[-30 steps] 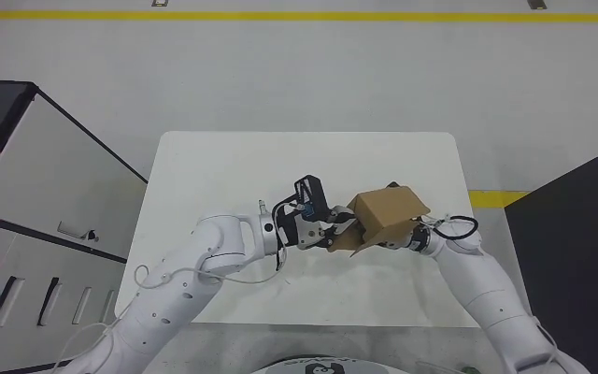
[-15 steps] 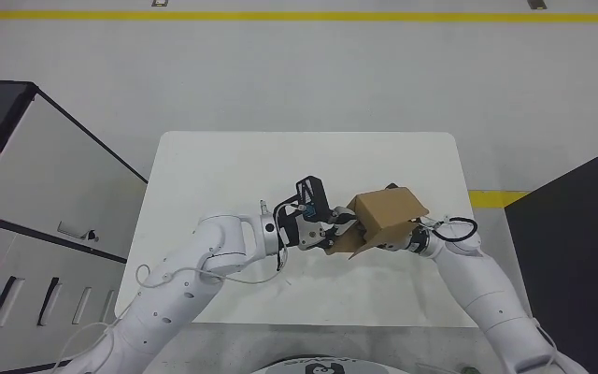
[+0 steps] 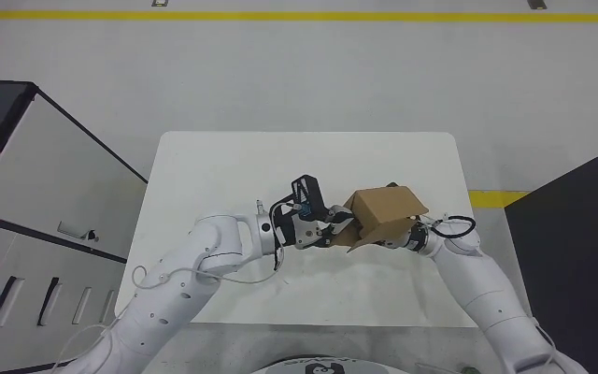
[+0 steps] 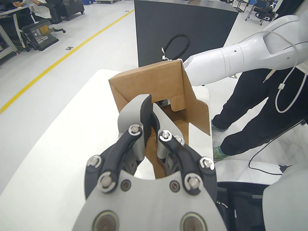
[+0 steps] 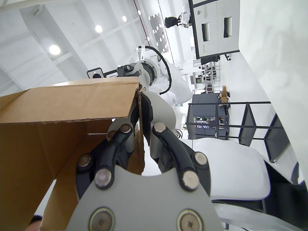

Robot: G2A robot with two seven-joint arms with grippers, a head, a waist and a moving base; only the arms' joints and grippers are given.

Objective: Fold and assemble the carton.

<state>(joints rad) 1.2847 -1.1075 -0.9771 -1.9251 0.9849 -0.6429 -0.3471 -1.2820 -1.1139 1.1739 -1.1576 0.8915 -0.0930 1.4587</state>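
Note:
A brown cardboard carton (image 3: 383,211) is held above the middle right of the white table (image 3: 224,168), partly folded, with an open side and loose flaps. My left gripper (image 3: 334,231) is at its left side, shut on nothing; in the left wrist view brown card lies behind the left gripper's closed fingers. At the carton's right side my right gripper (image 3: 407,235) is shut on a wall edge. The right wrist view shows the right gripper (image 5: 142,112) clamped on the corrugated edge of the carton (image 5: 60,102).
A grey cabinet (image 3: 47,178) stands left of the table and a black cabinet (image 3: 551,243) to its right. The table's left half and far side (image 3: 308,154) are bare. The front edge (image 3: 308,323) runs just below both arms.
My left wrist has hardly moved, its gripper still shut. The carton and the right arm have hardly moved.

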